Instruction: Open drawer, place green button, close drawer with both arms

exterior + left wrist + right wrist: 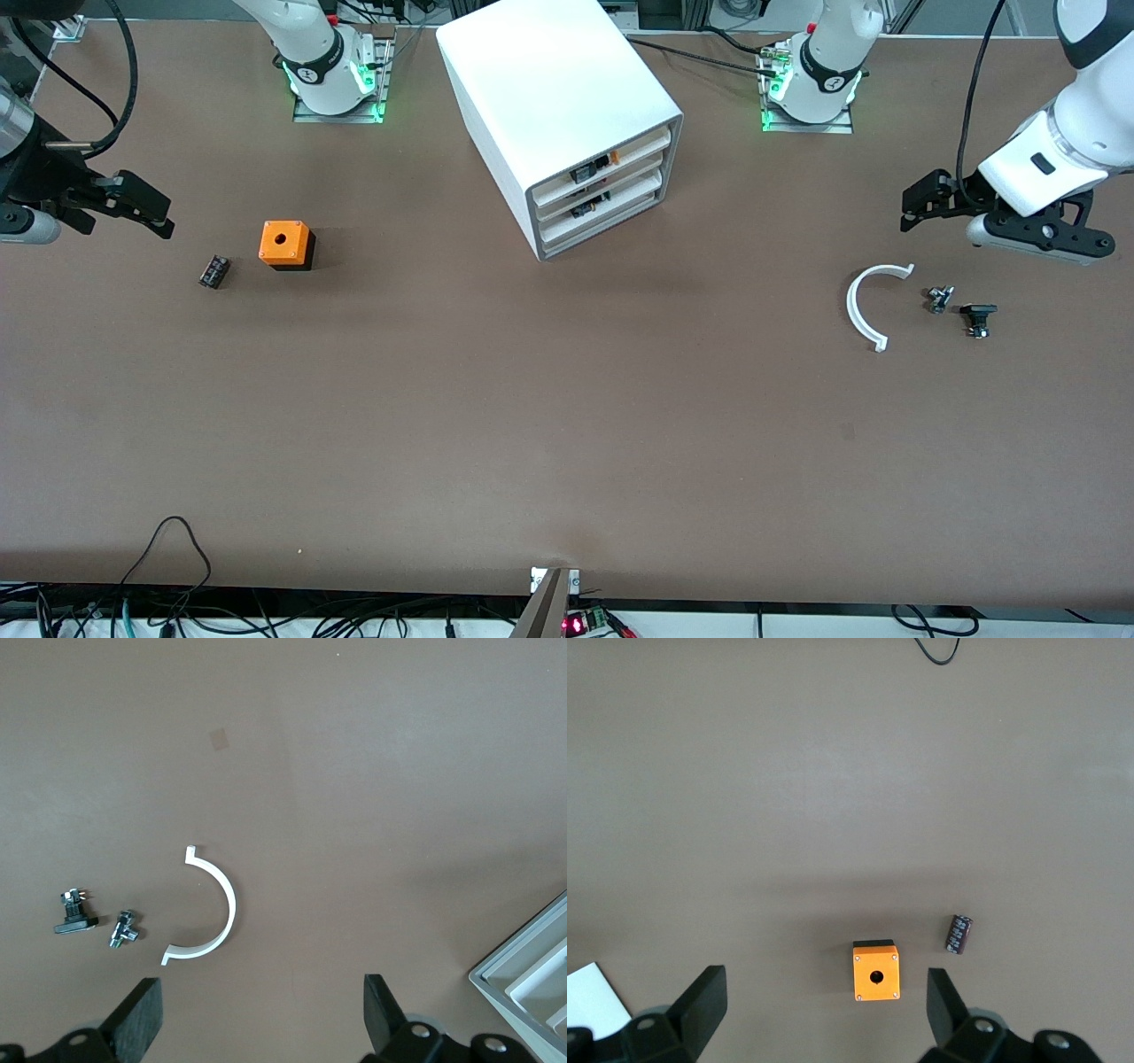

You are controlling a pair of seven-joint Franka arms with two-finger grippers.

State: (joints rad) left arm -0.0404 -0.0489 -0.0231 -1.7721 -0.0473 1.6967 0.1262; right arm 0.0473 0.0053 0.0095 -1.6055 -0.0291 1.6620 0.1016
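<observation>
The white cabinet (549, 89) stands at the table's middle, near the robots' bases. Its second drawer (602, 197) sits flush in the grey frame, below the drawer with an orange part (614, 159). No green-capped button shows in any view. My left gripper (917, 202) hangs open and empty in the air at the left arm's end of the table; in its wrist view (261, 992) the fingers are wide apart. My right gripper (155, 213) hangs open and empty at the right arm's end; its wrist view (824, 983) shows an orange cube on the table between the fingers.
An orange cube with a round hole (285, 244) and a small dark cylinder (214, 270) lie near the right gripper. A white arc (864, 306), a small silvery piece (939, 299) and a black-capped piece (977, 317) lie near the left gripper. Cables run along the front edge.
</observation>
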